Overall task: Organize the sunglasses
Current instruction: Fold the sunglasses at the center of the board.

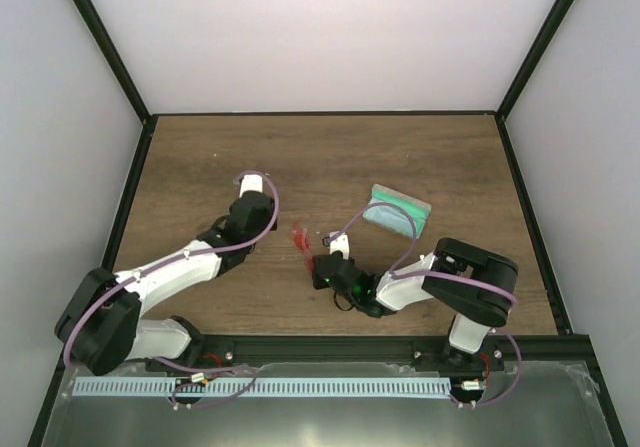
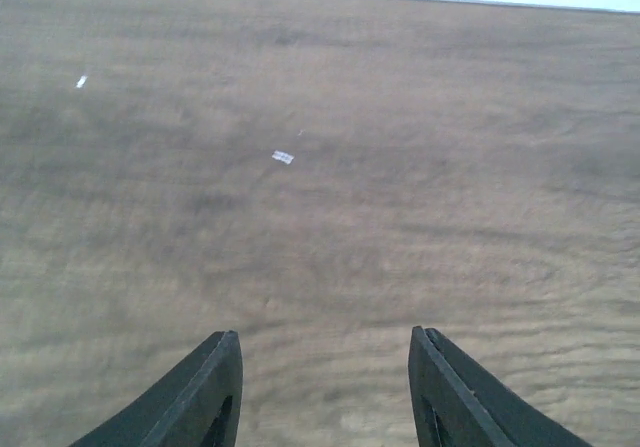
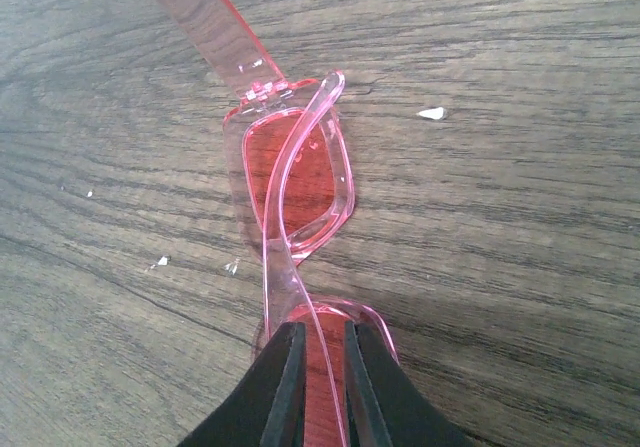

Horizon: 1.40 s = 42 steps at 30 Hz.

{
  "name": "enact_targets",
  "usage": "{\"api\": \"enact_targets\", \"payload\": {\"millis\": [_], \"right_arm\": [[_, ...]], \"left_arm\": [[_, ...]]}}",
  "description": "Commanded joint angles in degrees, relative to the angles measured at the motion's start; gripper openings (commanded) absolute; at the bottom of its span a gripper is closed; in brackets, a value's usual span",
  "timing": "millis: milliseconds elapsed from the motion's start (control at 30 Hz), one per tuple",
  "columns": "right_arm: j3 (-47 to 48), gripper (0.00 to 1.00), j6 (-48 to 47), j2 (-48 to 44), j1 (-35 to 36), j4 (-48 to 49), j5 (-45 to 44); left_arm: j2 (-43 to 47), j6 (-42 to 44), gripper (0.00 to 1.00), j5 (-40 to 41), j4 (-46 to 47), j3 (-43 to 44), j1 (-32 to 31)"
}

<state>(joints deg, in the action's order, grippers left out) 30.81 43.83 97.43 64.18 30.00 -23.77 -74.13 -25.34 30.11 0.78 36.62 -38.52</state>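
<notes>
The sunglasses [image 3: 298, 182] have a clear red frame and red lenses and lie on the wooden table, one arm folded across the lenses and the other stretching away. In the top view the sunglasses [image 1: 300, 237] sit near the table's middle. My right gripper [image 3: 325, 339] is shut on the near lens and rim; in the top view it [image 1: 314, 254] is just right of them. My left gripper [image 2: 325, 345] is open and empty above bare wood; in the top view it [image 1: 251, 180] is left of the sunglasses, apart from them.
The grey case [image 1: 399, 209] with green lining lies right of and behind the sunglasses, something pale blue on its near side. Small white flecks [image 3: 433, 114] dot the wood. Black frame posts and white walls border the table [image 1: 450, 157].
</notes>
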Motion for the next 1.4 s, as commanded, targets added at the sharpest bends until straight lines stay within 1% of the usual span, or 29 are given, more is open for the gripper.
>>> {"api": "enact_targets", "payload": {"millis": [0,133,233,400,567,667,867,1100,1267,1367], "right_arm": [[-1.2,0.12,0.1,1.0,-0.5,-2.1,1.0],[-1.0,0.12,-0.1,2.0,-0.5,-2.1,1.1],[-0.7,0.12,-0.3,2.4,-0.5,-1.9,1.5],[-0.7,0.11,-0.6,2.3,-0.5,-2.1,1.5],[-1.1,0.11,-0.3,1.6,-0.5,-2.3,1.2],[-1.3,0.11,-0.3,1.1,-0.5,-2.8,0.9],[-1.8,0.12,-0.7,-0.4,-0.5,-3.4,0.6],[-2.7,0.12,-1.3,-2.6,-0.5,-3.7,-0.3],[-3.4,0.21,-0.5,-6.2,-0.5,-6.3,-0.7],[-5.1,0.25,0.5,-10.3,-0.4,-8.1,-1.6]], "left_arm": [[-1.0,12.3,0.47,-14.9,7.9,3.4,3.9],[-3.2,18.5,0.47,-28.4,9.5,6.2,6.8],[-5.1,21.4,0.47,-36.9,10.8,7.0,7.1],[-9.0,22.7,0.51,-43.6,13.7,7.5,7.1],[-11.1,22.9,0.51,-52.3,16.0,7.1,7.1],[-10.9,22.1,0.51,-53.3,17.4,5.1,6.9],[-9.8,19.2,0.53,-56.1,25.1,-2.7,6.3],[-12.3,16.8,0.54,-54.3,28.4,-6.0,4.8],[-11.9,14.6,0.54,-52.0,29.1,-7.5,4.8],[-11.4,13.1,0.54,-50.6,29.5,-8.1,4.7]]}}
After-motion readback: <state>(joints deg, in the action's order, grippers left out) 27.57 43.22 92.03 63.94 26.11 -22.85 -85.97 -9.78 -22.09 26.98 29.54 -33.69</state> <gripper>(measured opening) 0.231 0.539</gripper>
